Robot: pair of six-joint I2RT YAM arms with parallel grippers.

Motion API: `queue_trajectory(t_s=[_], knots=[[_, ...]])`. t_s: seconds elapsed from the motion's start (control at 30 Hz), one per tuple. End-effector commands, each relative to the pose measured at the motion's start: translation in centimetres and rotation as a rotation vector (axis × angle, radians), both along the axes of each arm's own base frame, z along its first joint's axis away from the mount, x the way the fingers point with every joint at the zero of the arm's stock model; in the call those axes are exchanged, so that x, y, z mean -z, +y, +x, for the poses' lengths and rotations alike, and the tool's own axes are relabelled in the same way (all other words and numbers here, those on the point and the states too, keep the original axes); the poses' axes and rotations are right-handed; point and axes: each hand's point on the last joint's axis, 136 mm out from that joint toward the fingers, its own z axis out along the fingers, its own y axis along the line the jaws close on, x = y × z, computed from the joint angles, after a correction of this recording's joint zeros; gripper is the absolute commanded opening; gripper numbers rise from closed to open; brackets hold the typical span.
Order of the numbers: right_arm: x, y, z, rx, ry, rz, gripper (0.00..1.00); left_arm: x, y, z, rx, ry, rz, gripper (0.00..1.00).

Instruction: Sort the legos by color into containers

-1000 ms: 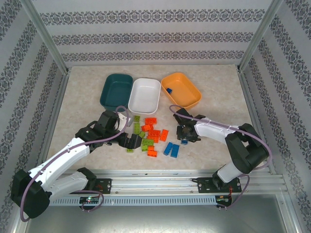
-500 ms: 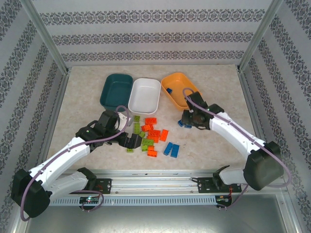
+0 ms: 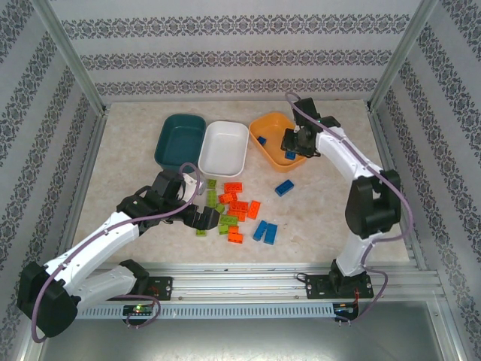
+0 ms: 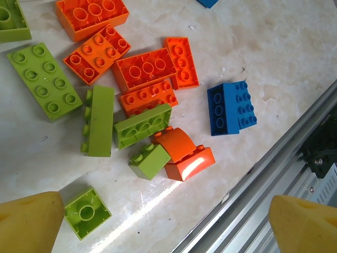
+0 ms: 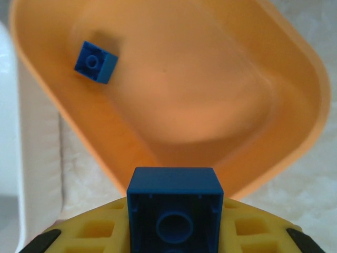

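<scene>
The right gripper (image 3: pixel 293 153) clamps a blue brick (image 5: pixel 174 208) over the rim of the orange tray (image 5: pixel 221 105), where a second blue brick (image 5: pixel 95 62) lies. The left gripper (image 3: pixel 201 216), jaws wide, hovers over the loose legos (image 3: pixel 234 207), on the near side of the white tray (image 3: pixel 224 147) and teal tray (image 3: pixel 180 139).

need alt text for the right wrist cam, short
The right gripper is shut on a small blue plastic brick, hollow underside toward the camera, at the near rim of a shallow orange plastic tray. A second small blue brick lies inside that tray, upper left; the edge of a white plastic tray shows at far left.
</scene>
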Motion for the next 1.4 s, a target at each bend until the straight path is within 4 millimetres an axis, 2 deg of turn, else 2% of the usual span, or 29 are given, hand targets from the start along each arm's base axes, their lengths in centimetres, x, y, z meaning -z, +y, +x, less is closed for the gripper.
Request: queue_trajectory(t_s=[0.0,0.2,0.37,0.57,0.67,0.87,1.0,1.13,1.23,1.37], knots=[[0.9,1.2,1.5,-0.016,0.009,0.049,0.25,-0.5,-0.2,-0.3,0.025,-0.01,0.009,1.0],[3.7,1.8,3.2,0.004,0.046,0.062,0.25,-0.4,-0.2,-0.3,0.027,-0.004,0.009,1.0],[5.1,2.1,4.1,0.004,0.064,0.059,0.26,-0.4,-0.2,-0.3,0.025,-0.006,0.011,1.0],[6.0,2.0,4.5,0.0,0.087,0.042,0.39,-0.3,-0.1,-0.3,0.022,-0.009,0.016,1.0],[5.2,1.7,4.5,-0.002,0.071,0.038,0.47,-0.2,0.1,-0.2,0.015,-0.012,0.025,1.0],[0.9,1.2,3.6,-0.005,-0.017,0.048,0.58,0.4,0.8,0.1,-0.009,-0.009,0.073,1.0],[-2.6,1.0,1.5,-0.016,-0.078,0.077,0.61,1.0,1.4,0.3,-0.027,-0.002,0.118,0.97],[-5.3,0.7,-2.4,-0.022,-0.142,0.115,0.62,2.9,2.7,0.5,-0.114,0.063,0.232,0.94],[-5.9,0.3,-5.5,-0.024,-0.161,0.132,0.63,4.4,2.9,0.3,-0.206,0.128,0.255,0.94],[-5.3,0.1,-9.5,-0.039,-0.152,0.132,0.64,6.3,3.4,-0.5,-0.295,0.173,0.3,0.92]])
